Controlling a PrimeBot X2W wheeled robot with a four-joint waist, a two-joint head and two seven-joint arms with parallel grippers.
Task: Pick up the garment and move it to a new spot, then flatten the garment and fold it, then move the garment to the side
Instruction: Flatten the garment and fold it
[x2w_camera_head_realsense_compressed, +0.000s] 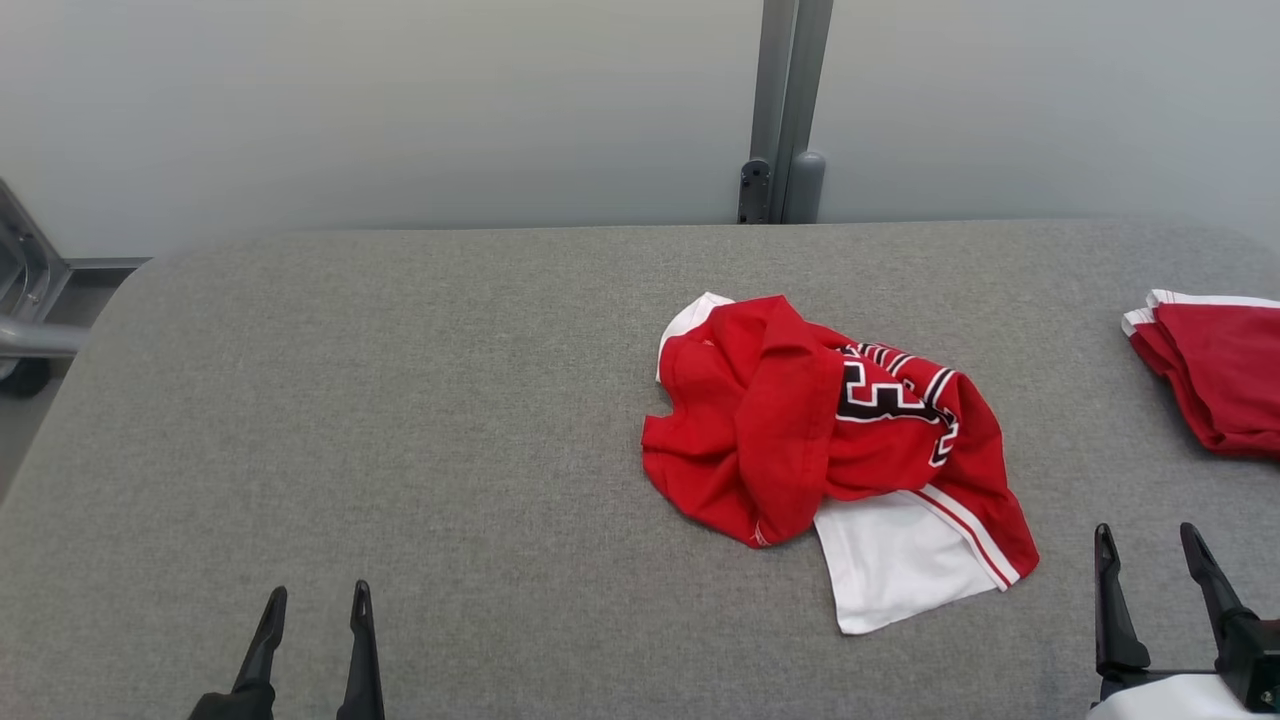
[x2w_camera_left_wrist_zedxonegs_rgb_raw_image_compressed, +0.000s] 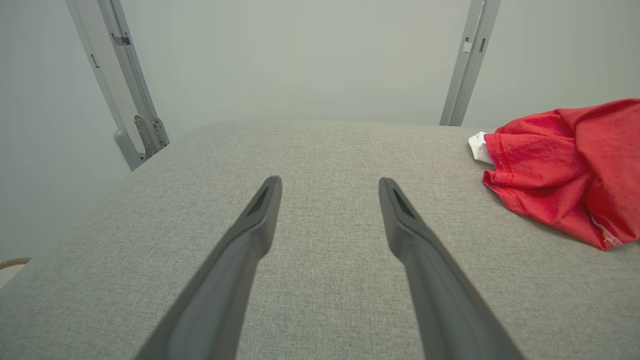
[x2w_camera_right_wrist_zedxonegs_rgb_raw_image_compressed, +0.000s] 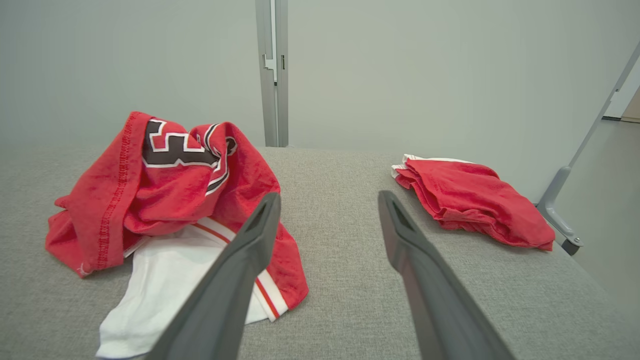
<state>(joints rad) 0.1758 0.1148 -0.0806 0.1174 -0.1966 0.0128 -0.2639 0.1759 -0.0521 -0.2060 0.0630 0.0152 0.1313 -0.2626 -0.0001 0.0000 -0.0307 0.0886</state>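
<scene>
The garment (x2w_camera_head_realsense_compressed: 820, 430) is a crumpled red and white jersey with black lettering, lying in a heap right of the middle of the grey padded table (x2w_camera_head_realsense_compressed: 400, 400). In the right wrist view the garment (x2w_camera_right_wrist_zedxonegs_rgb_raw_image_compressed: 165, 195) sits ahead and to the left, one finger overlapping its white part. In the left wrist view the garment (x2w_camera_left_wrist_zedxonegs_rgb_raw_image_compressed: 565, 165) shows at the right edge. My left gripper (x2w_camera_head_realsense_compressed: 315, 595) rests open near the front left, far from the cloth. My right gripper (x2w_camera_head_realsense_compressed: 1147, 535) stands open at the front right, just right of the garment's lower corner. Both are empty.
A second red garment (x2w_camera_head_realsense_compressed: 1215, 370), folded with white trim, lies at the table's right edge, also seen as a folded pile (x2w_camera_right_wrist_zedxonegs_rgb_raw_image_compressed: 470, 200). A grey metal post (x2w_camera_head_realsense_compressed: 785, 110) rises behind the table against a pale wall. A metal frame (x2w_camera_head_realsense_compressed: 25, 300) stands at the far left.
</scene>
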